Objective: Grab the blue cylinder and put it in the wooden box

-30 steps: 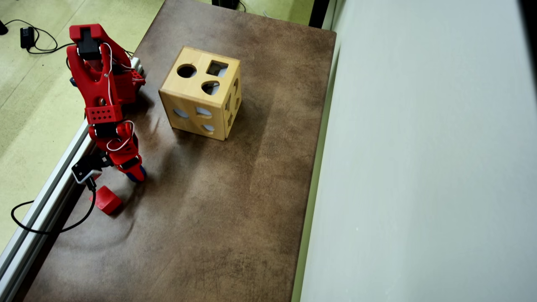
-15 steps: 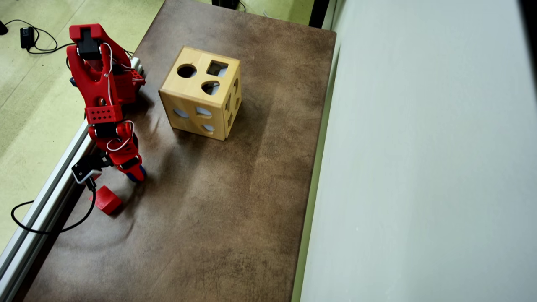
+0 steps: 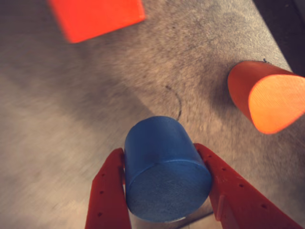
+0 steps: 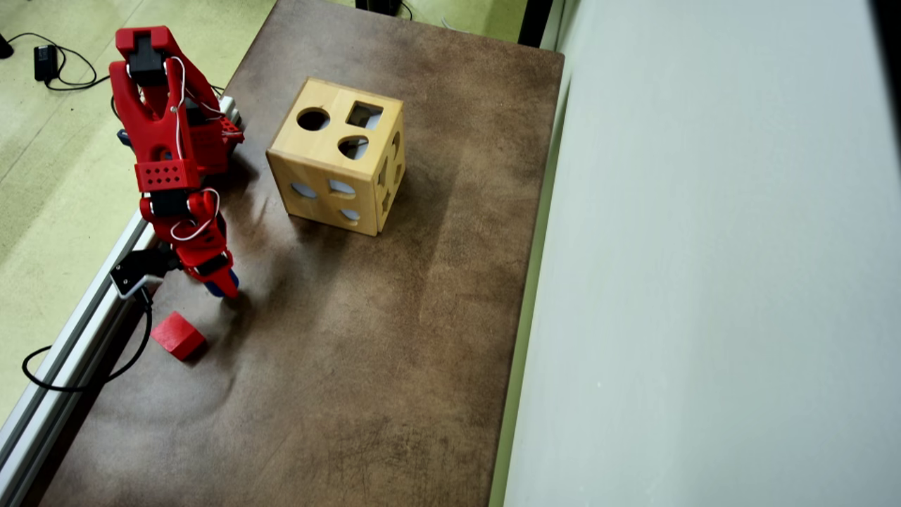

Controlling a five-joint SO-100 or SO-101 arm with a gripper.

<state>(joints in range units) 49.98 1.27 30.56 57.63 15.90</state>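
My red gripper (image 3: pixel 164 155) is shut on the blue cylinder (image 3: pixel 164 174), one finger pressed to each side; its flat round end faces the wrist camera and it hangs just above the table. In the overhead view the gripper (image 4: pixel 222 287) is near the table's left edge, with only a sliver of the blue cylinder (image 4: pixel 217 289) showing under the fingers. The wooden box (image 4: pixel 338 155), a light-wood cube with round, square and rounded cut-outs on top, stands up and to the right of the gripper.
A red cube (image 4: pixel 178 336) (image 3: pixel 95 16) lies just below and left of the gripper in the overhead view. A red rounded block (image 3: pixel 264 95) lies to the right in the wrist view. A metal rail and cable (image 4: pixel 70 338) run along the table's left edge.
The arm has risen slightly, carrying the blue cylinder up off the table. The box and red cube stayed put.
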